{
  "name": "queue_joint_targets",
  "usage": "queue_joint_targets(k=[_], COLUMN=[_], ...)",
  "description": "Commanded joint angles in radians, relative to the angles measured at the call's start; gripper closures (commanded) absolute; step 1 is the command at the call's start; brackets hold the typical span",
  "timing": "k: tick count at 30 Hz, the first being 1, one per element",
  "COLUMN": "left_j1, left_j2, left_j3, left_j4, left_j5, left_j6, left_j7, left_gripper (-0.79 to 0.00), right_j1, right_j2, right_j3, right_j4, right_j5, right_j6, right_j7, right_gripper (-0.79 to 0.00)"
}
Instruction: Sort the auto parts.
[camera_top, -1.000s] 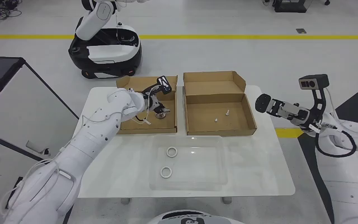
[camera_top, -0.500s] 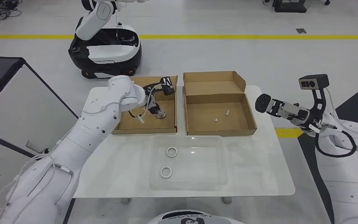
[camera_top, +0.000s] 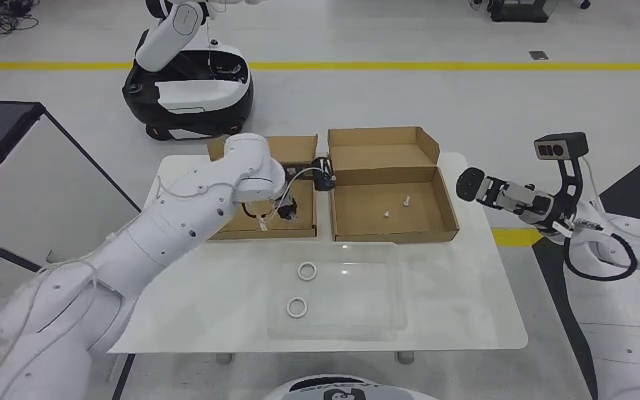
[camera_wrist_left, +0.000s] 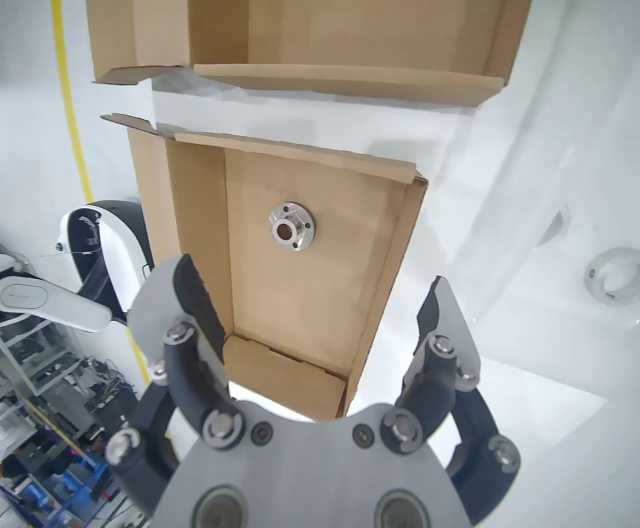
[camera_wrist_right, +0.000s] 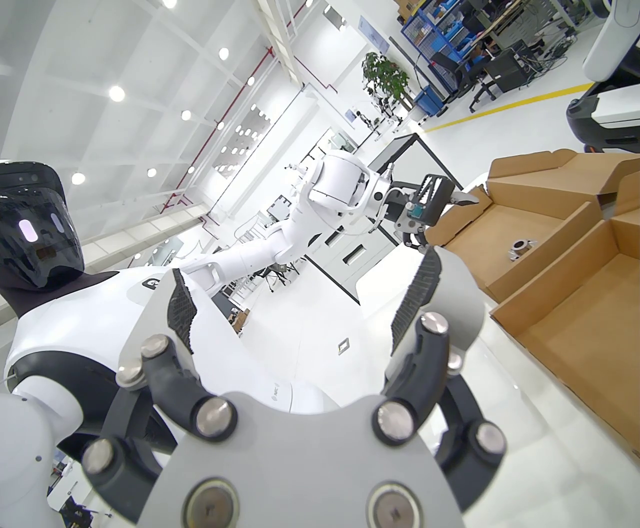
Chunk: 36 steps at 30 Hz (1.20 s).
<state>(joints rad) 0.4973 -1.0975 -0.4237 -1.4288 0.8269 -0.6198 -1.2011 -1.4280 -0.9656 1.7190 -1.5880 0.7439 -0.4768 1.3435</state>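
Left gripper (camera_wrist_left: 310, 272): fingers apart, nothing held. It has backed up off flange (camera_wrist_left: 292, 229) since a second ago, arm swung across over left carton (camera_wrist_left: 300, 310). Flange lies flat on carton floor ahead of fingertips, apart from them. Right carton (camera_wrist_left: 350, 80) farther ahead. Metal ring (camera_wrist_left: 612, 275) in clear tray (camera_wrist_left: 540, 310), off to side. Right gripper (camera_wrist_right: 305, 270): fingers apart, empty, unmoved, clear of cartons.
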Motion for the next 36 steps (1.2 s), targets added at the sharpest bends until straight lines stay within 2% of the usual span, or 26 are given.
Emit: queue_joint_targets(k=[1, 5, 10, 15, 23, 36], left_j1=[-0.032, -0.094, -0.167, -0.21, -0.194, -0.165], left_j2=[0.014, 0.043, 0.083, 0.111, 0.142, 0.191], left_j3=[0.05, 0.134, 0.206, 0.254, 0.254, 0.254], left_j4=[-0.012, -0.056, -0.127, -0.163, -0.209, -0.257], left_j5=[-0.039, -0.136, -0.258, -0.351, -0.437, -0.462], left_j6=[0.014, 0.031, 0.047, 0.043, -0.007, -0.002], left_j7=[-0.014, -0.031, -0.046, -0.042, 0.007, 0.002], left_gripper=[-0.785, -0.785, -0.785, -0.785, -0.785, -0.785], right_j1=[0.0, 0.0, 0.0, 0.0, 0.0, 0.0], right_j2=[0.0, 0.0, 0.0, 0.0, 0.0, 0.0], right_j3=[0.0, 0.0, 0.0, 0.0, 0.0, 0.0], right_j4=[0.0, 0.0, 0.0, 0.0, 0.0, 0.0], right_j5=[0.0, 0.0, 0.0, 0.0, 0.0, 0.0], right_j6=[0.0, 0.0, 0.0, 0.0, 0.0, 0.0], right_j7=[0.0, 0.0, 0.0, 0.0, 0.0, 0.0], right_gripper=[-0.785, -0.785, -0.785, -0.785, -0.785, -0.785])
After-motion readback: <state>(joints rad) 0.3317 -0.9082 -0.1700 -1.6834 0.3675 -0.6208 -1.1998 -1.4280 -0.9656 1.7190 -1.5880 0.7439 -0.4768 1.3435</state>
